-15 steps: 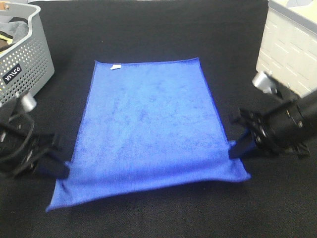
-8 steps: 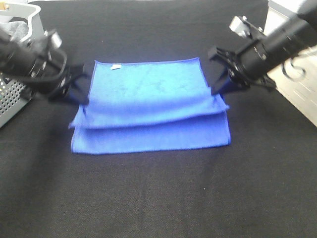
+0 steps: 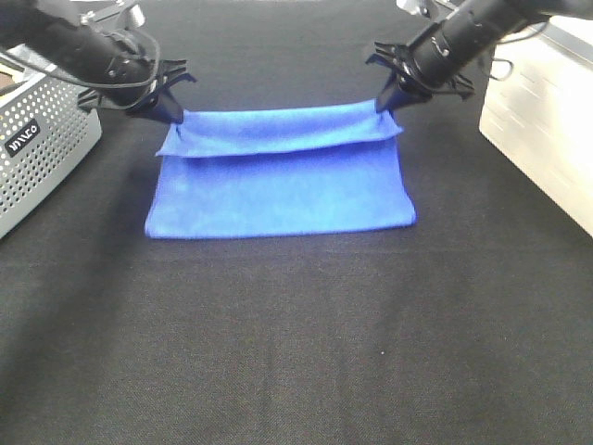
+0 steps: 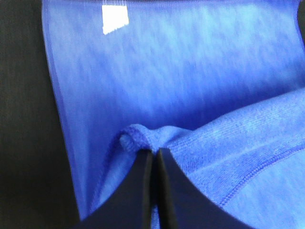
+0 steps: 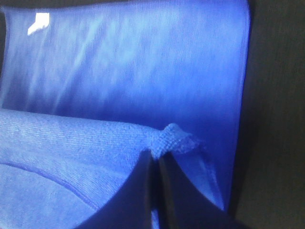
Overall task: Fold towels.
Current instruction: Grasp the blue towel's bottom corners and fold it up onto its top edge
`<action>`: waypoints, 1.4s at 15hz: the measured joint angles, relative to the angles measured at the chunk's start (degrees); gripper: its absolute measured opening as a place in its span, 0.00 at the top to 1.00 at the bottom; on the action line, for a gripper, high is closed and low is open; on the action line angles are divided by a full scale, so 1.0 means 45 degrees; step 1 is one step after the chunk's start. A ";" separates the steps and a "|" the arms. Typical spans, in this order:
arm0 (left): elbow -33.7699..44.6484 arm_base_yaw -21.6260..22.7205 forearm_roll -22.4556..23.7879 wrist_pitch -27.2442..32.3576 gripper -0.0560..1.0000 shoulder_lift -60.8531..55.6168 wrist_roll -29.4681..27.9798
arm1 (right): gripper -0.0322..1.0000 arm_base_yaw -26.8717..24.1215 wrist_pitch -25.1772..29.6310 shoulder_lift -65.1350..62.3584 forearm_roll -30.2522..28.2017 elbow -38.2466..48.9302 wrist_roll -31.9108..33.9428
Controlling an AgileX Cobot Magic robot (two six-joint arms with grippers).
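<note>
A blue towel [image 3: 278, 185] lies on the black table, its near half folded over toward the far edge. My left gripper [image 3: 172, 113] is shut on the towel's left corner [image 4: 136, 138], held at the far left. My right gripper [image 3: 384, 100] is shut on the towel's right corner [image 5: 174, 138], held at the far right. The carried edge hangs just short of the towel's far edge. A white tag [image 4: 115, 18] shows on the lower layer, also in the right wrist view [image 5: 38, 23].
A grey perforated basket [image 3: 42, 139] stands at the left edge. A white box [image 3: 542, 120] stands at the right. The black cloth-covered table [image 3: 296, 352] spreads out in front of the towel.
Both grippers carried the towel's near corners up and toward the far edge, from the near end a couple of seconds ago to almost over the far edge now. The towel is doubled over.
</note>
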 joint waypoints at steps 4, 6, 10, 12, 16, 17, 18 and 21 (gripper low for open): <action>-0.1477 0.0000 0.0318 -0.0929 0.94 0.1184 -0.0025 | 0.97 0.0000 0.0255 0.1872 -0.0255 -0.2534 0.0127; -0.1859 0.0000 0.0344 -0.1872 0.94 0.1757 -0.0038 | 0.97 0.0000 0.0127 0.2687 -0.0293 -0.3400 0.0140; -0.1986 0.0000 0.0344 -0.4151 0.92 0.2559 -0.0025 | 0.96 0.0013 -0.1108 0.3361 -0.0331 -0.3909 0.0013; -0.1986 -0.0013 0.0344 -0.4533 0.84 0.2776 -0.0025 | 0.87 0.0013 -0.1502 0.3400 -0.0344 -0.3909 -0.0038; -0.1999 -0.0076 0.0344 -0.4711 0.50 0.2878 -0.0025 | 0.45 0.0013 -0.1693 0.3400 -0.0420 -0.3909 -0.0115; -0.1999 -0.0102 0.0357 -0.4647 0.38 0.2878 -0.0025 | 0.34 0.0013 -0.1693 0.3400 -0.0420 -0.3909 -0.0115; -0.1999 -0.0127 0.0726 -0.4087 0.29 0.2827 -0.0025 | 0.27 0.0013 -0.1350 0.3374 -0.0433 -0.3922 -0.0115; -0.1999 0.0013 0.1910 -0.2177 0.24 0.2394 -0.0025 | 0.25 0.0013 0.0853 0.3119 -0.0433 -0.3947 -0.0115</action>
